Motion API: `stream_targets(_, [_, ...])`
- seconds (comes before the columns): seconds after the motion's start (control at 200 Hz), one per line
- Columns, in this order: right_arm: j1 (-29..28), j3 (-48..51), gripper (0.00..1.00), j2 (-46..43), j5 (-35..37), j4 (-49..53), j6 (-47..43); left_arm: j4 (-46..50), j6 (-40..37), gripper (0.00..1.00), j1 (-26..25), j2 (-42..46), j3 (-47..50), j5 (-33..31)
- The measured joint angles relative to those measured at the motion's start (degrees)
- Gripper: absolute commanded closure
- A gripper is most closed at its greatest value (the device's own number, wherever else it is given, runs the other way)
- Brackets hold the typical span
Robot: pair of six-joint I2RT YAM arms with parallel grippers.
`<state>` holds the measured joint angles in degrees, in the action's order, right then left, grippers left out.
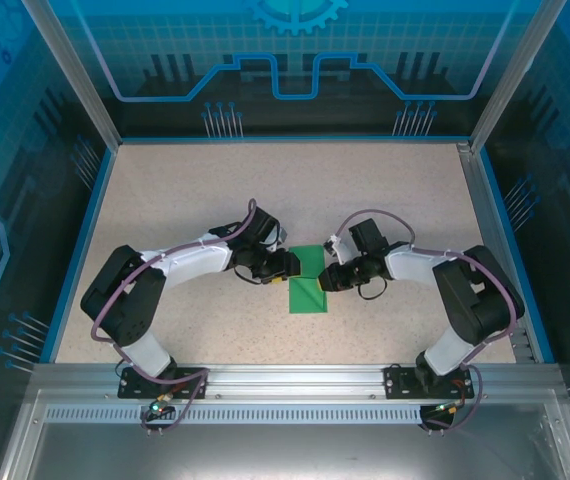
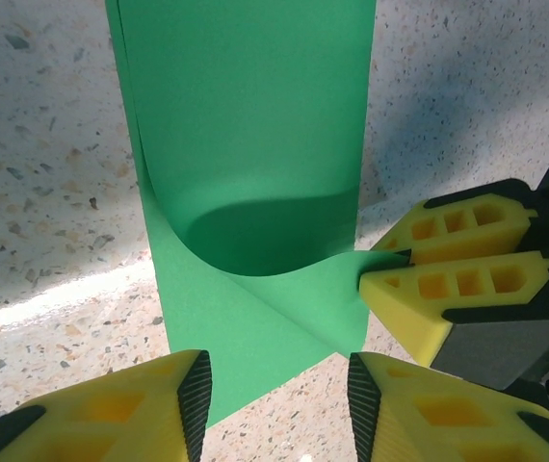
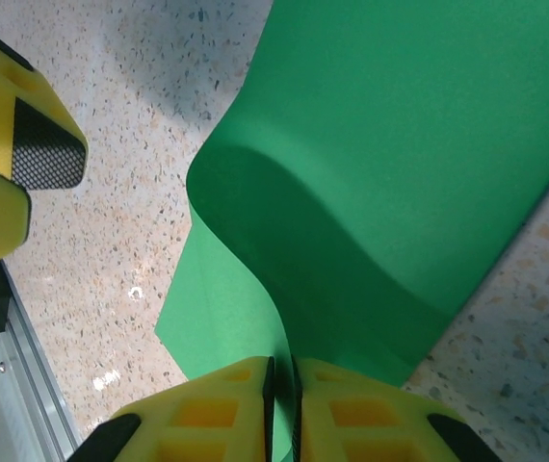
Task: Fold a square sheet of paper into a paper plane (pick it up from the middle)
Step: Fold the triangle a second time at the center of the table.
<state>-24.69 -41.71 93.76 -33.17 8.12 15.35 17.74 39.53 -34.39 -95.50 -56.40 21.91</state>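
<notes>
The green sheet of paper (image 1: 306, 296) lay near the middle of the speckled table (image 1: 165, 200), between the two grippers. In the top view a diagonal crease ran across its near half. The wrist views showed part of the sheet raised off the table in a smooth curl, with the remainder lying flat.

The right gripper (image 3: 281, 390) had its yellow fingers (image 3: 207, 404) drawn together to a thin slit, with the edge of the sheet clamped between them. In the left wrist view the same grip sat at the right-hand edge of the sheet, where the curl began.

The left gripper (image 2: 279, 404) had its fingers spread moderately apart. The near corner of the sheet lay in the gap between their black pads (image 2: 196, 395). Whether either pad touched the paper could not be determined; neither pressed on it.

In the top view both grippers met at the sheet from opposite sides, the left gripper at its left edge and the right gripper at its right edge.
</notes>
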Motion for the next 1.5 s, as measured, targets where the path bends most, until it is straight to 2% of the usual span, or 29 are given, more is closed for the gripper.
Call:
stream_targets(0.445, [0.9,-1.9,0.84,3.1,-0.5,0.4,-0.9,0.0,-0.7,0.58,-0.6,0.0,0.0,0.0])
stream_targets(0.89, [1.1,-1.9,0.85,3.4,-0.1,0.4,-0.9,-0.2,-0.4,0.66,-2.3,-0.1,-0.1,0.4])
stream_targets(1.501, [1.1,-1.9,0.85,4.3,0.9,0.5,-0.9,-5.2,3.7,0.71,-2.4,-4.0,-0.4,2.3])
